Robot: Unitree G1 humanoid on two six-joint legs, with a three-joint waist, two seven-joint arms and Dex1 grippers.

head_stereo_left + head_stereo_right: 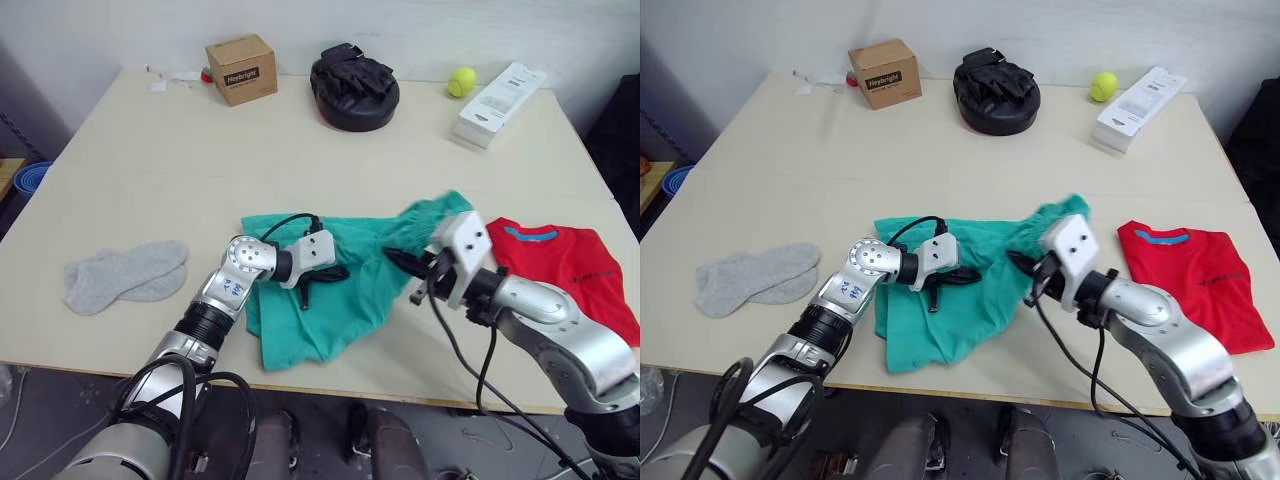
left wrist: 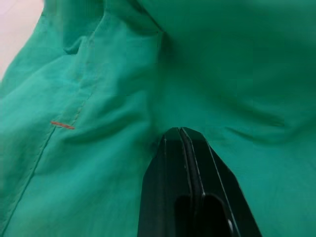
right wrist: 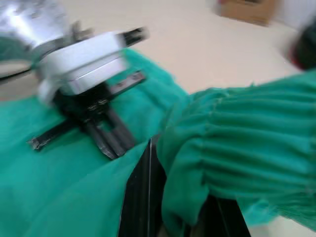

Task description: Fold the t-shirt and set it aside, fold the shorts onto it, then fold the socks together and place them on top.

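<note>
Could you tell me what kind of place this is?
Probably a lab or workshop, not a home: a plain table against a bare wall holds a cardboard box, a tennis ball and a black padded mitt beside the clothes.

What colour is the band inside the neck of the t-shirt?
Light blue, on the red t-shirt; the left eye view shows it best.

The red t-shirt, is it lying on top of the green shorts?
No, the red t-shirt lies flat on the table beside the green shorts.

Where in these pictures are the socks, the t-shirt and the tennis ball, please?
socks [image 1: 125, 274]: left eye view, on the middle of the grey pair.
t-shirt [image 1: 565, 265]: left eye view, on the red chest area.
tennis ball [image 1: 1102, 85]: right eye view, on the ball's centre.
</note>
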